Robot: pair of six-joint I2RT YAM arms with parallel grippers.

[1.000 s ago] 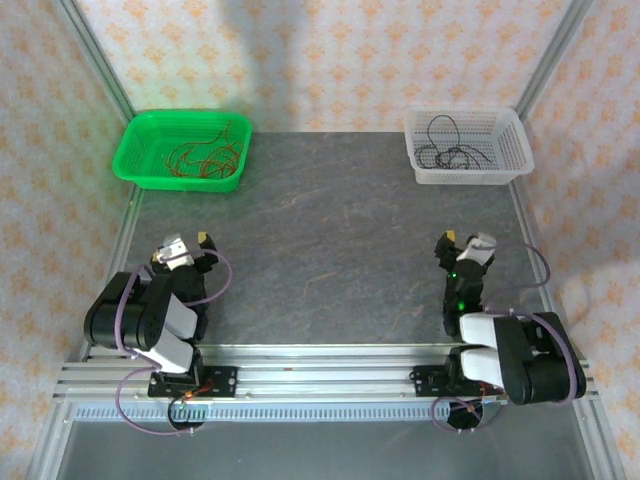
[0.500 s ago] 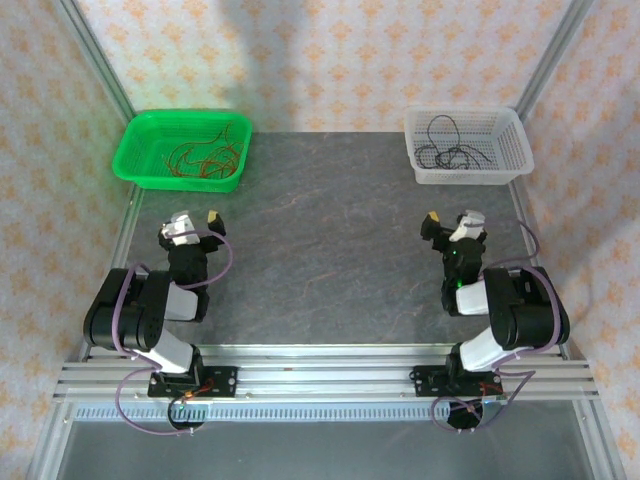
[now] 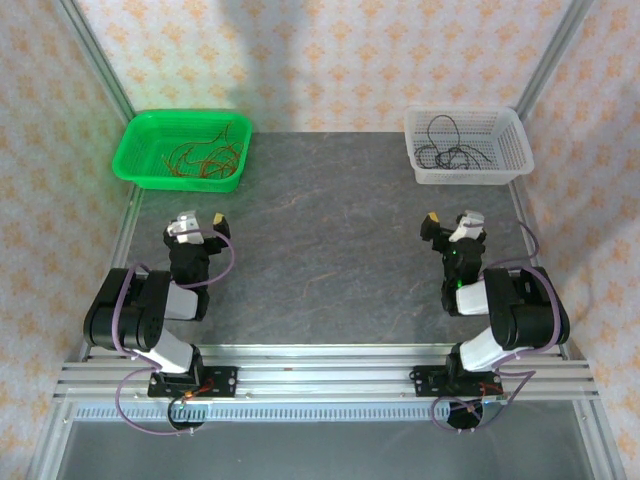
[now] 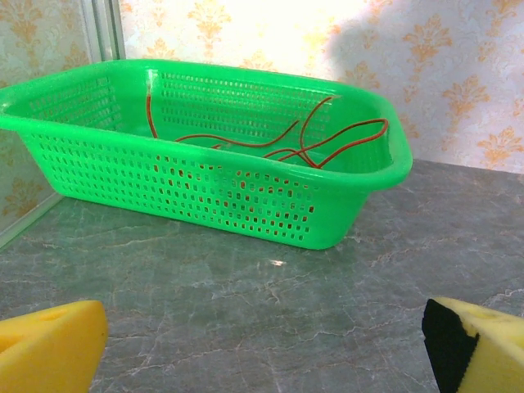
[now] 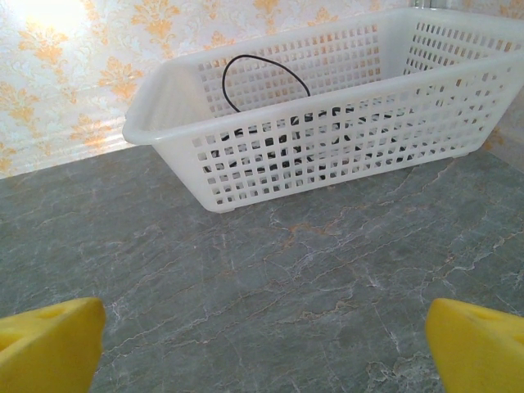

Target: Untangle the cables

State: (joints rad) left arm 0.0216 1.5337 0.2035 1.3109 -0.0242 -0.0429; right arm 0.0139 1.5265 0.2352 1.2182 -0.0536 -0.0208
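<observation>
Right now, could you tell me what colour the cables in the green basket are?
Those cables are red, best seen in the left wrist view.

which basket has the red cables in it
The green basket, far left: the red cables lie inside it. The white basket, far right, holds black cables.

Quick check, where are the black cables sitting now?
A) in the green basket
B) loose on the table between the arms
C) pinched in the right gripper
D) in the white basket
D: the black cables lie coiled inside the white basket at the far right of the table, while the green basket at the far left holds the red cables.
</observation>
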